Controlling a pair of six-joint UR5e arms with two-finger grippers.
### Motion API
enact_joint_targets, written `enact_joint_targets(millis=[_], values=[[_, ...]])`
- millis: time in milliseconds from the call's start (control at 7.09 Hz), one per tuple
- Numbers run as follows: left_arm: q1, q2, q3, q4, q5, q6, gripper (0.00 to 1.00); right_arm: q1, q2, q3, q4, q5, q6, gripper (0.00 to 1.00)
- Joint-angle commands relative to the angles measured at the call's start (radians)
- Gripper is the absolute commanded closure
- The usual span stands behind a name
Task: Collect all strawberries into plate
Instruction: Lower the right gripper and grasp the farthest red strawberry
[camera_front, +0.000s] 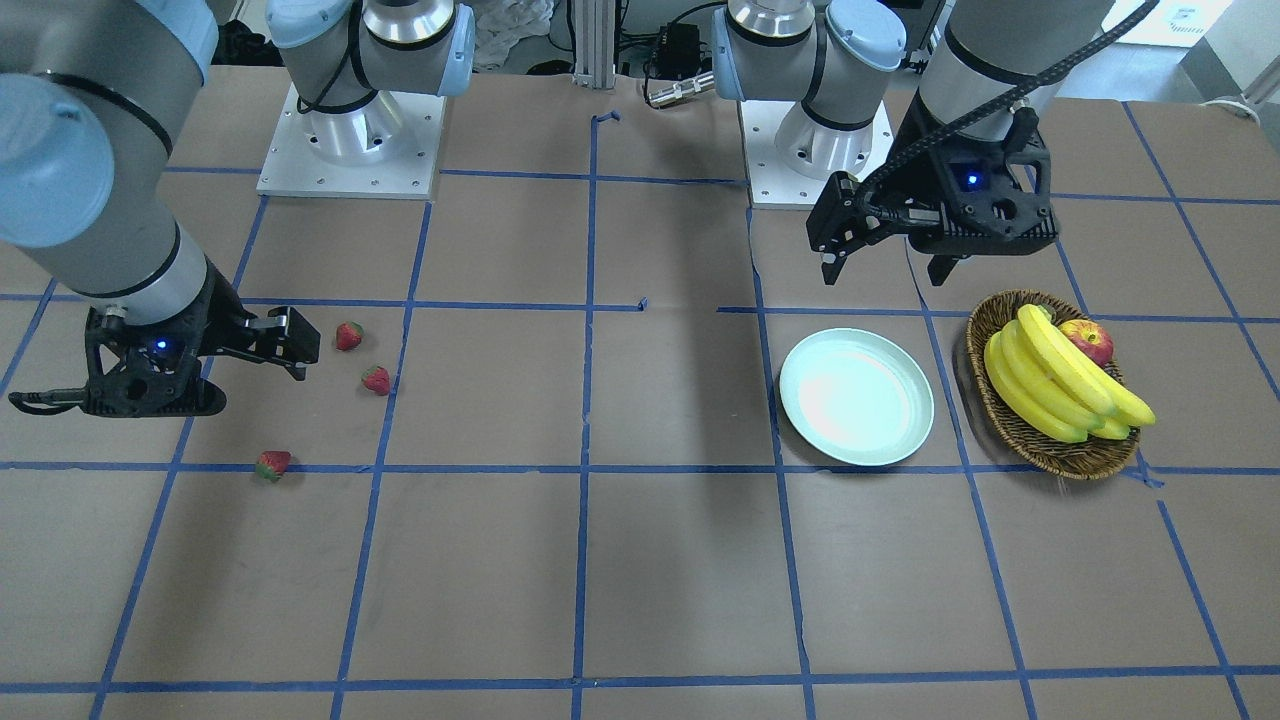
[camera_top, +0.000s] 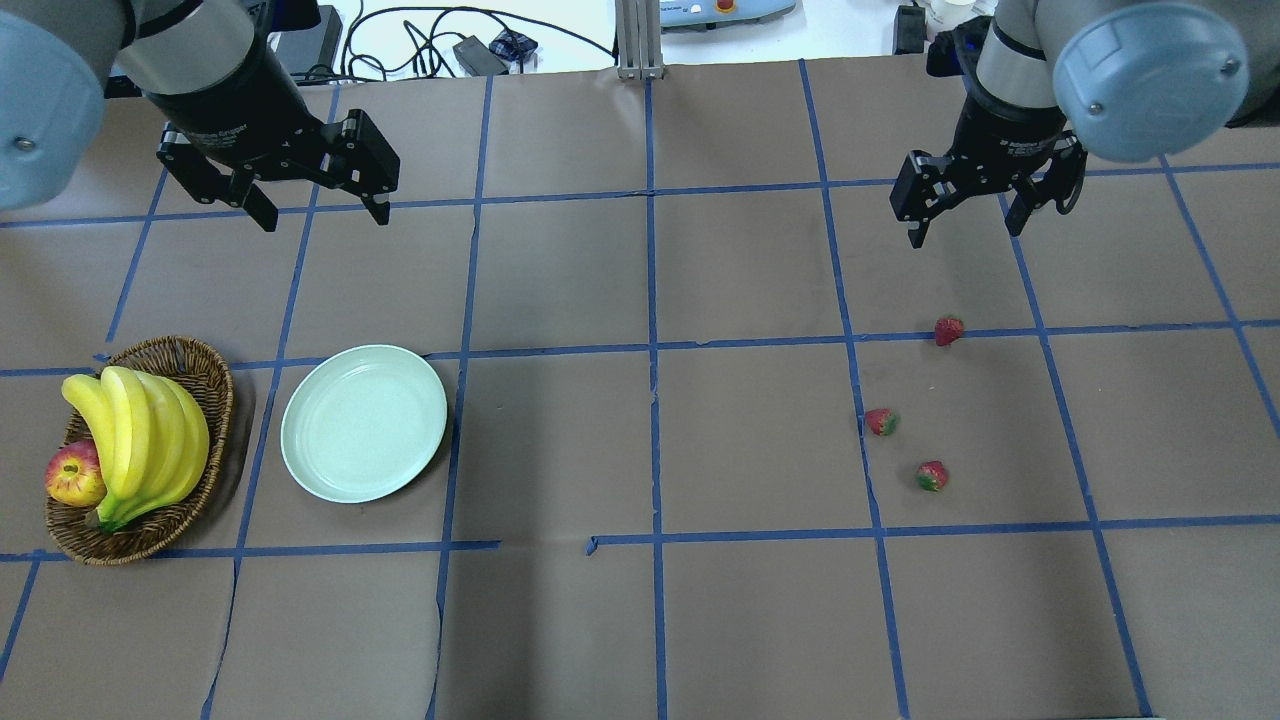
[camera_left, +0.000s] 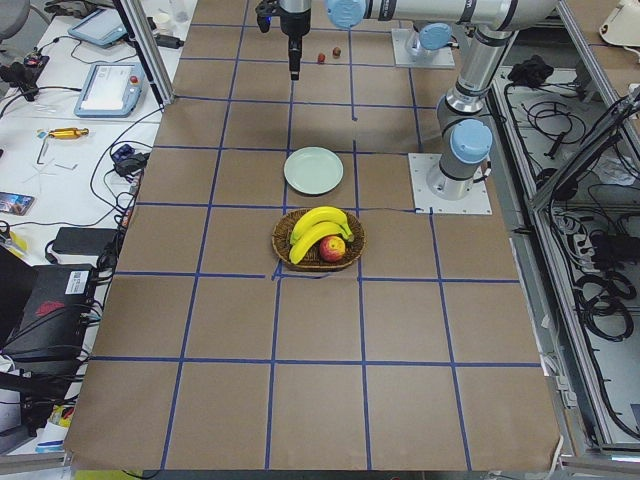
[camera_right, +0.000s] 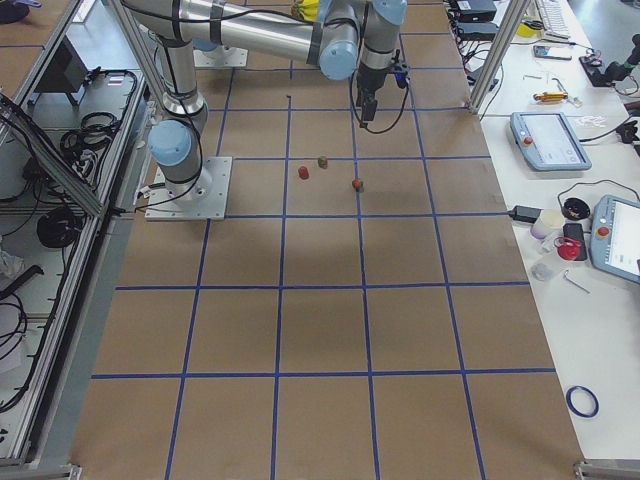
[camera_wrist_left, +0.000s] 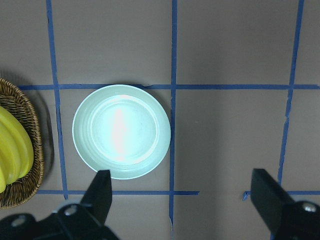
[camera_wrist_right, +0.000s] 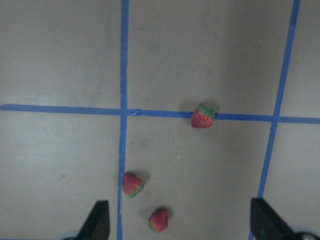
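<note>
Three small red, green-capped strawberries lie scattered on the brown paper-covered desk near the right pincer, spread wide. They are well apart from one round mint-green plate, just beside one wicker basket, where the left pincer hangs, likewise spread.

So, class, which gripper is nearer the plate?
Left. The left gripper hangs just beyond the plate's far side; the right gripper is across the table, beyond the strawberries.

Silver arms, blue caps, blk jaws
</note>
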Motion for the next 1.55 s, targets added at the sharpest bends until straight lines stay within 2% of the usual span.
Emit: enact_joint_targets(millis=[0,141,282,423,1270,1411], values=[[-0.019,-0.001,-0.012,0.003,0.004,-0.002,0.0,-0.044,0.013,0.219,-0.298,0.0,-0.081,0.0],[-0.024,0.0,-0.021,0.008,0.006,-0.003,0.0,-0.067,0.017,0.286,-0.363,0.004,-0.164,0.0],[-0.026,-0.001,-0.021,0.008,0.004,-0.003,0.0,-0.084,0.04,0.308,-0.405,0.005,-0.219,0.0],[-0.026,-0.001,-0.023,0.008,0.004,-0.003,0.0,-0.084,0.083,0.309,-0.431,0.034,-0.239,0.0],[-0.026,-0.001,-0.021,0.008,0.001,0.001,0.0,-0.101,0.194,0.295,-0.562,0.023,-0.238,0.0],[-0.026,-0.003,-0.021,0.008,0.001,0.001,0.0,-0.116,0.194,0.302,-0.563,0.03,-0.238,0.08]])
